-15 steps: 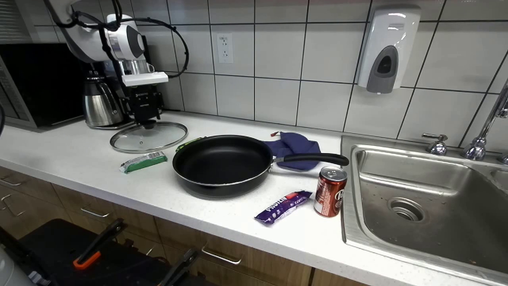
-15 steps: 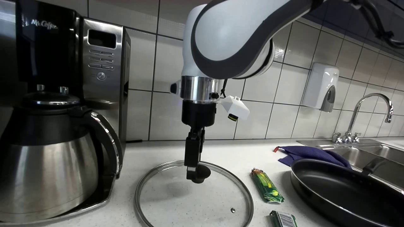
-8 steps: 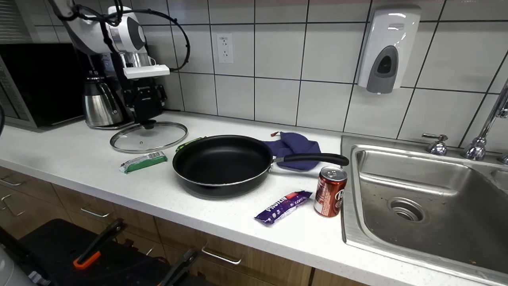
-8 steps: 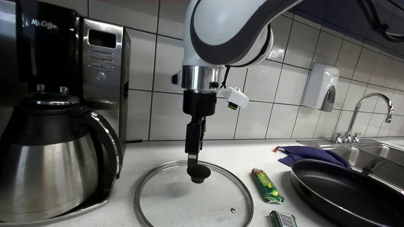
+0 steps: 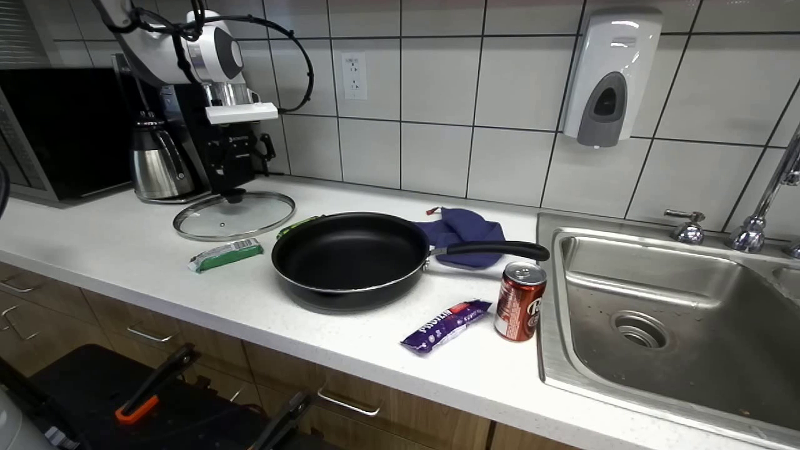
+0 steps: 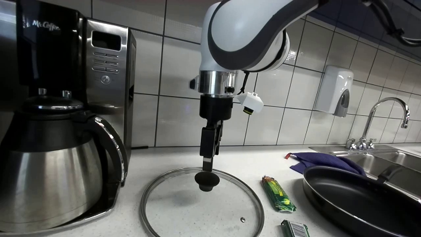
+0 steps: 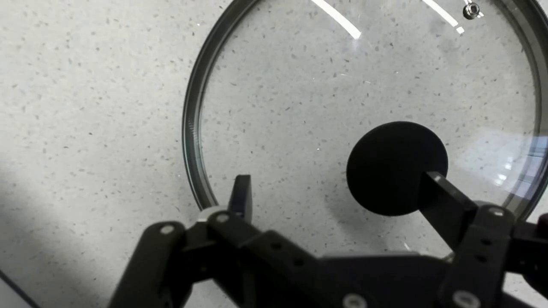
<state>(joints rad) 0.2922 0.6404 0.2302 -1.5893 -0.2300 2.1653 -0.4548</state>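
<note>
Well, uncovered pan (image 5: 350, 256) near the glass lid (image 6: 194, 209) under the gripper (image 7: 337, 176).

In an exterior view, the lid (image 5: 236, 217) is set on the surface (image 5: 125, 244) between coffee pot (image 5: 157, 165) and pan (image 5: 350, 256); the can (image 5: 520, 306) is placed between a wrapped bar (image 5: 445, 326) and sink (image 5: 694, 331).

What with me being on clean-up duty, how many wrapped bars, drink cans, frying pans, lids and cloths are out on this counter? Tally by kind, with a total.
Wrapped bars: 3 (purple bar, barcoded green bar, green-and-yellow bar)
Drink can: 1
Frying pan: 1
Glass lid: 1
Cloth: 1
Total: 7
</note>
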